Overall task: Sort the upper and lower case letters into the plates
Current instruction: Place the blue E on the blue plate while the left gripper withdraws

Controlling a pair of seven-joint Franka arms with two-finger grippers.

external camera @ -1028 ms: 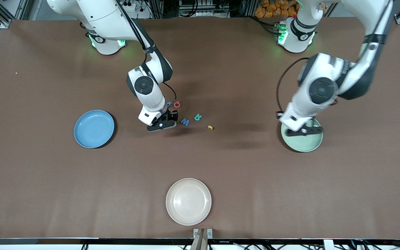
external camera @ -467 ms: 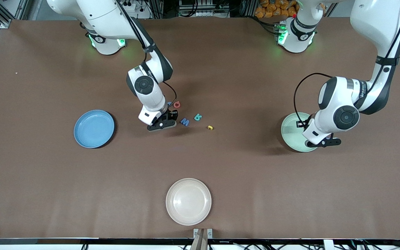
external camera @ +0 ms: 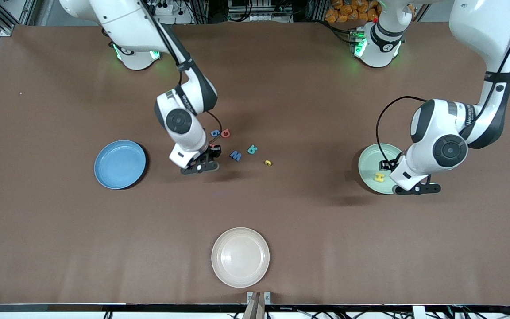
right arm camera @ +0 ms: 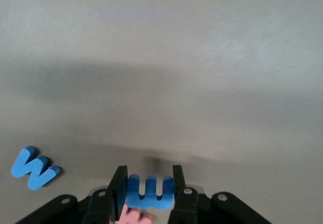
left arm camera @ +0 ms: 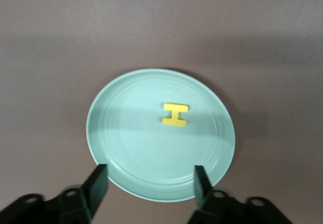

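Note:
My right gripper (external camera: 199,167) is shut on a blue letter (right arm camera: 150,191), just above the table beside the loose letters. A pink letter (right arm camera: 132,216) shows against it near the hand; I cannot tell whether it is held. On the table lie a blue letter (external camera: 214,133), a red one (external camera: 225,133), a blue W (external camera: 236,155), a teal one (external camera: 252,149) and a yellow one (external camera: 268,163). My left gripper (external camera: 415,189) hangs open over the rim of the mint plate (external camera: 368,166), where a yellow H (external camera: 379,177) lies. The blue plate (external camera: 120,164) holds nothing.
A beige plate (external camera: 240,257) sits near the table's front edge, nearer the camera than the letters. The blue plate is toward the right arm's end and the mint plate toward the left arm's end.
My left gripper has opened and the yellow H now lies in the mint plate. My right gripper has shifted a little toward the blue plate with the blue letter.

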